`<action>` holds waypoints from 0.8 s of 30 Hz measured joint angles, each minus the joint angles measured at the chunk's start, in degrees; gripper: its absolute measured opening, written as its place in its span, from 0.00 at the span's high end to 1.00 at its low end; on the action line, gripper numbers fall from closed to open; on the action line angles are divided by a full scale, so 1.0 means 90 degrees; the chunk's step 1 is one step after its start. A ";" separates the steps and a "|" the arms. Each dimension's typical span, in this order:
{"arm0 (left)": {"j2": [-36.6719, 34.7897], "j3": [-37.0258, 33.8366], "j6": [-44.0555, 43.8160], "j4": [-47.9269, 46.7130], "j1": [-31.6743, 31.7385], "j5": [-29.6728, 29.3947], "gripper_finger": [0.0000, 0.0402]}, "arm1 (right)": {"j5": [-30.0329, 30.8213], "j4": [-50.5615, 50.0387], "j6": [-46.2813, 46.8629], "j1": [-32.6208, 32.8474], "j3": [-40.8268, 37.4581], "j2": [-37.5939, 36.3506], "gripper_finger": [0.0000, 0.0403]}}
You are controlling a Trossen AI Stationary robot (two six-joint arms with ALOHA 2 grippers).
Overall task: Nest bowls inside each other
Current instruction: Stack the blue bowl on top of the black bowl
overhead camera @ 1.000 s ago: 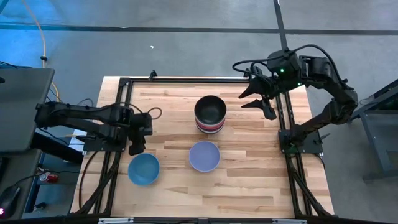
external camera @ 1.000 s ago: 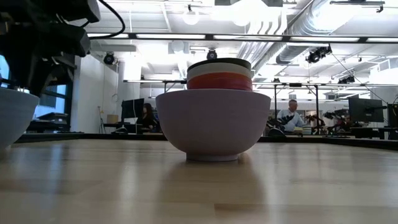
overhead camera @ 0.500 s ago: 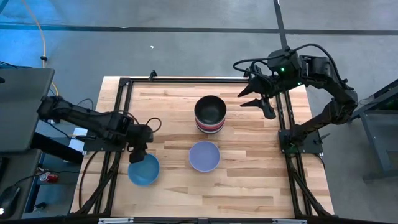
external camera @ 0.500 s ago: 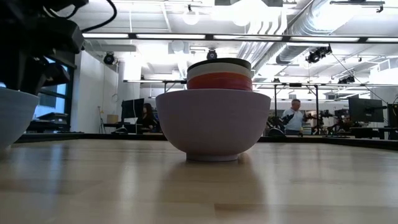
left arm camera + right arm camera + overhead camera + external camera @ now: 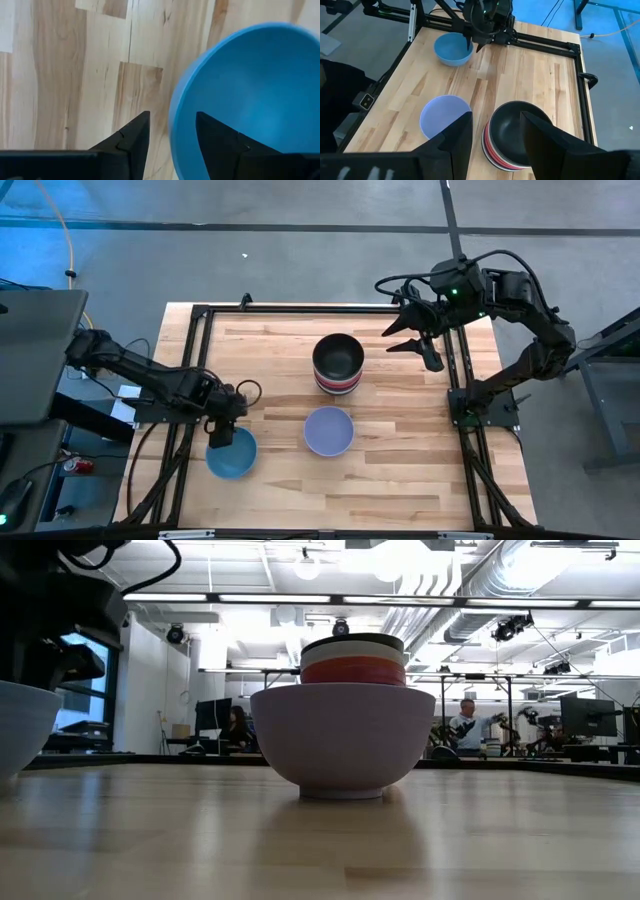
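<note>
The left arm reaches in from the desk's left side, wrist bent downward; its left gripper (image 5: 222, 436) points down with fingers (image 5: 131, 141) parted; the right arm is raised over the far right corner, elbow folded, its right gripper (image 5: 412, 333) spread open, fingers (image 5: 456, 142) apart.

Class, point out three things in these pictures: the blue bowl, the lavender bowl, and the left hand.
blue bowl (image 5: 231, 453), high view, on its inner floor.
lavender bowl (image 5: 329, 430), high view, on its inner floor.
left hand (image 5: 171, 131), left wrist view, midway between its open fingertips, straddling the blue rim.
</note>
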 joint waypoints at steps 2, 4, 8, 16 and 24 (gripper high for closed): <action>0.0159 0.0000 0.0002 0.0000 -0.0037 -0.0029 0.63 | -0.0002 0.0000 0.0000 0.0000 0.0000 0.0000 0.61; 0.0297 0.0000 0.0002 0.0002 -0.0045 -0.0086 0.63 | -0.0002 0.0000 0.0000 0.0000 0.0000 0.0000 0.61; 0.0427 0.0000 0.0036 0.0007 -0.0045 -0.0170 0.70 | -0.0004 0.0004 0.0000 0.0000 0.0000 0.0000 0.61; 0.0441 0.0000 0.0306 0.0044 0.0030 -0.0180 0.98 | -0.0004 0.0133 -0.0023 0.0000 0.0000 0.0000 0.61; 0.0441 0.0283 0.0781 0.0208 0.0902 0.0586 0.99 | -0.0007 0.0269 -0.0073 0.0000 0.0000 0.0047 0.61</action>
